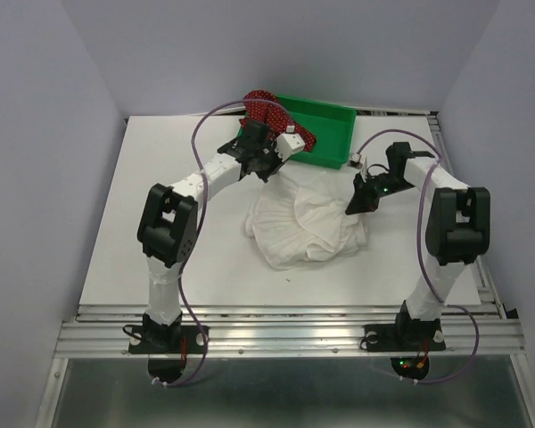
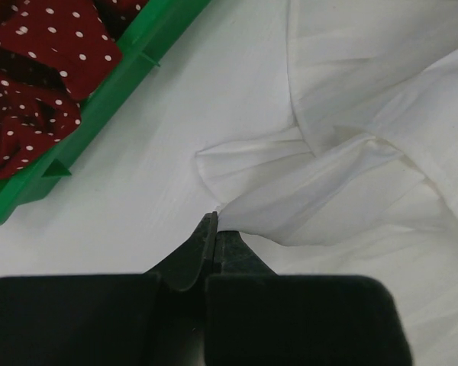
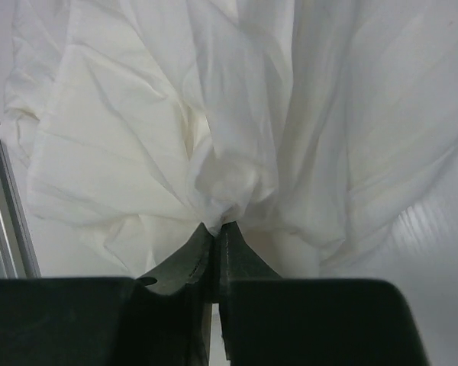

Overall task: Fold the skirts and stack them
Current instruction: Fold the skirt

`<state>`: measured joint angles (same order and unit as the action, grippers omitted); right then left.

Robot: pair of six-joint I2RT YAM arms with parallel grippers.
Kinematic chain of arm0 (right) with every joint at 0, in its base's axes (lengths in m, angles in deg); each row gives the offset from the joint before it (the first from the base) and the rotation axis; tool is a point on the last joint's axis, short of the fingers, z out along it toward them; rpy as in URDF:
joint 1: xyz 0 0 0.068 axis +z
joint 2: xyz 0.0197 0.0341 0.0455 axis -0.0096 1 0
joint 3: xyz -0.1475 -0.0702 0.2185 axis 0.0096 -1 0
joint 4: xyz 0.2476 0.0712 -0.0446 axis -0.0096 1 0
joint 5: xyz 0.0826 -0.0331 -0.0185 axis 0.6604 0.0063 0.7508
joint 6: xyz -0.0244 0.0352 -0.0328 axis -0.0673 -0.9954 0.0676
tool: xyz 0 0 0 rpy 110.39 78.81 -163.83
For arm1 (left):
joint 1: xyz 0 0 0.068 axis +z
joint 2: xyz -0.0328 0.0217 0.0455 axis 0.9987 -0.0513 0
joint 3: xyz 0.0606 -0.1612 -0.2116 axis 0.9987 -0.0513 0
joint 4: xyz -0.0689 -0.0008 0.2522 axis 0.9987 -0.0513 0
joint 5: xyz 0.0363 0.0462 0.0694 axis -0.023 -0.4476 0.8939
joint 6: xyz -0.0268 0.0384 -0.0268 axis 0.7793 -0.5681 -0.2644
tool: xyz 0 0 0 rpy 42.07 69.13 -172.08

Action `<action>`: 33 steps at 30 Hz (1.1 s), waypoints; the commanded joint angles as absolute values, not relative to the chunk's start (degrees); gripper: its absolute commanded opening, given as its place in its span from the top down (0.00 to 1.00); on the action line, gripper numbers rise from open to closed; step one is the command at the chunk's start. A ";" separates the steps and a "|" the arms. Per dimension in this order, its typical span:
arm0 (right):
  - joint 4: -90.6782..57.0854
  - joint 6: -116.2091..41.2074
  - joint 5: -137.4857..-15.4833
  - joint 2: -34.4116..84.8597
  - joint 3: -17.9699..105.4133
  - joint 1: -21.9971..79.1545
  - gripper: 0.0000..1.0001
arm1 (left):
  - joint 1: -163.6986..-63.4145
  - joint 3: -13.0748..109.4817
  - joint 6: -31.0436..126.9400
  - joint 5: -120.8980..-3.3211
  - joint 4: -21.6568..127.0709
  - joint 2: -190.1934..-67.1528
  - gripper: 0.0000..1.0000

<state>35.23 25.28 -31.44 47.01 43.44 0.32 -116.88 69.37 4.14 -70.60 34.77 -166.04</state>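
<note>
The white skirt [image 1: 308, 223] lies bunched in the middle of the table. My left gripper [image 1: 266, 166] sits at its far left edge, and in the left wrist view that gripper [image 2: 216, 223] is shut on a thin corner of the white skirt [image 2: 351, 175]. My right gripper [image 1: 358, 203] is at the cloth's right edge; its wrist view shows the gripper [image 3: 218, 227] pinched on a gathered fold of the white skirt [image 3: 175, 137]. The dark red dotted skirt [image 1: 273, 112] hangs over the left end of the green tray [image 1: 325, 134] and shows again as the red skirt [image 2: 30, 76].
The green tray [image 2: 118, 80] stands at the back of the white table [image 1: 160, 232], just beyond the left gripper. A metal rail [image 3: 1, 206] runs along the table's right edge, close to the right gripper. Grey walls enclose the workspace.
</note>
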 commanded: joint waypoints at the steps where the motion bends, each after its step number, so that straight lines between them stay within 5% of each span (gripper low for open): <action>1: 45.80 26.45 -26.21 58.65 51.22 -1.78 0.94 | -116.41 75.08 6.31 -68.45 38.73 -169.62 0.98; 2: 45.71 25.57 -25.94 60.32 52.02 -2.47 0.94 | -116.41 75.70 6.66 -67.92 39.52 -171.11 0.94; 5: 42.65 21.62 -25.15 64.11 53.60 -2.48 0.94 | -116.32 77.45 8.50 -65.99 39.44 -171.31 0.55; 8: 40.36 17.93 -25.06 65.69 53.08 -2.48 0.94 | -116.24 75.36 9.38 -65.63 38.48 -166.24 0.36; 16: 29.29 -0.87 -24.02 66.49 44.74 -2.48 0.95 | -116.24 60.34 15.88 -67.46 33.56 -147.41 0.29; 21: 5.62 -26.67 -27.60 58.17 29.39 -2.48 0.97 | -116.41 48.12 19.40 -76.68 32.85 -138.80 0.29; 29: -16.15 -47.03 -32.18 44.62 14.50 -1.43 0.98 | -117.38 41.95 21.69 -79.07 33.98 -144.04 0.32; 33: -11.63 -43.79 -33.59 36.09 13.87 0.41 0.85 | -117.20 44.05 22.84 -79.86 33.64 -151.95 0.37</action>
<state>-6.93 -41.28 -30.39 42.55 13.58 -1.19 -116.99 42.38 20.97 -77.31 33.61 -147.77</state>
